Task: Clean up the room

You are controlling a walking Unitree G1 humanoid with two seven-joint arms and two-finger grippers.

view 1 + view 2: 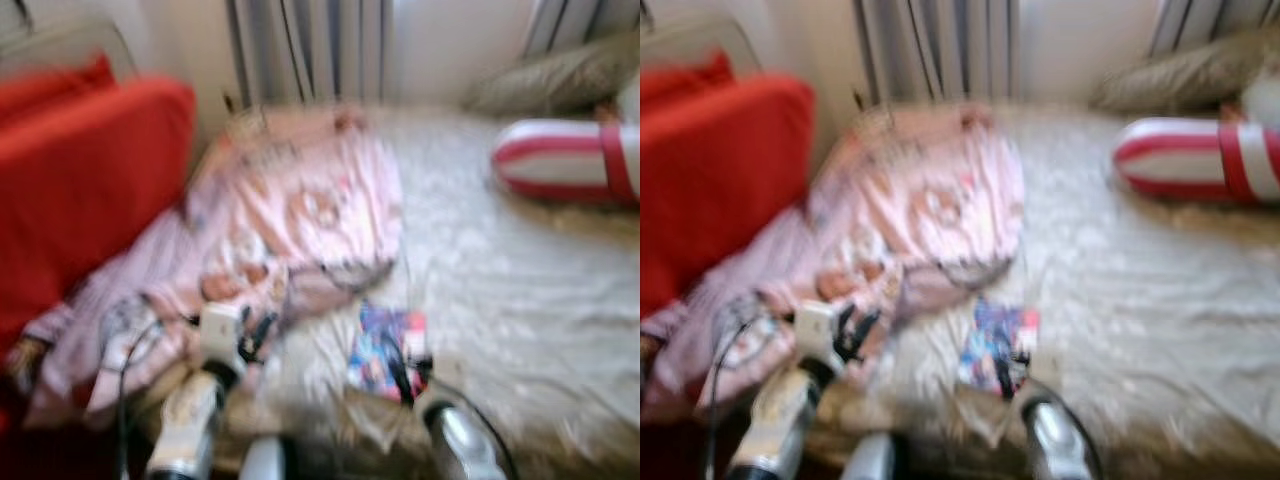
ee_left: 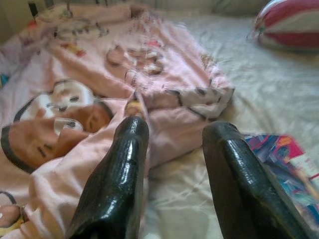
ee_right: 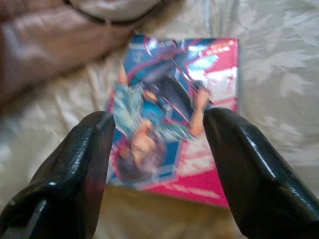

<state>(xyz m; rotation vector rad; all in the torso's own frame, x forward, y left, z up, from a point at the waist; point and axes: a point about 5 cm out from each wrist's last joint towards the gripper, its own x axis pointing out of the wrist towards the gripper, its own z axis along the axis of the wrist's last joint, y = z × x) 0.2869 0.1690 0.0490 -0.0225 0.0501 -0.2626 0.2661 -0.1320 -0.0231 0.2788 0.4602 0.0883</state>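
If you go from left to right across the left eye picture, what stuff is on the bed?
Red cushion → pink blanket → colourful book → red and white striped pillow.

A home bedroom: bed [image 1: 520, 300], pink blanket [image 1: 300, 215], pillows [image 1: 565, 160].

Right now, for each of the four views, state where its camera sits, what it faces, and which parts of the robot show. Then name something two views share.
Left eye view: on the head, looking down at the bed; both silver arms show, left gripper over the pink blanket.
Right eye view: the same scene, from the other eye.
Left wrist view: along open black fingers toward the blanket.
Right wrist view: along the open right gripper, facing the colourful book.
Shared: both wrist views show the book.
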